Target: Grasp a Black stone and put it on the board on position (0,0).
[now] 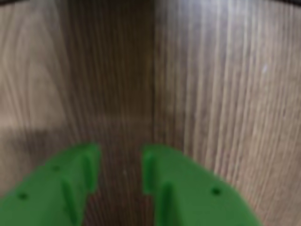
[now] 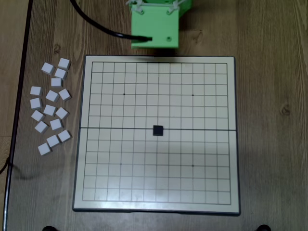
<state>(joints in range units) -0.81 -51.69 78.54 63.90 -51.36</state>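
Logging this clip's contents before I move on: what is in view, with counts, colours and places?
Black stone: one, black, on the board's centre intersection, on the fold line.
Board: one, cream with dark grid and grey frame, mid-table.
White blocks: about sixteen, pale, loose on the table left of the board in the overhead view.
Table: dark wood grain.
Cable: one, black, top left.
Arm: green, above the board's top edge.
Gripper: green jaws apart, empty, over bare wood.

From my seat I count one Black stone [image 2: 158, 130] on the one board [image 2: 156, 207]. White blocks [image 2: 50, 109] number sixteen (all loose on the wood to the left in the overhead view). I see four outer dots [image 2: 124, 94] on the grid, one black cable [image 2: 94, 24], and two green fingers [image 1: 56, 188].
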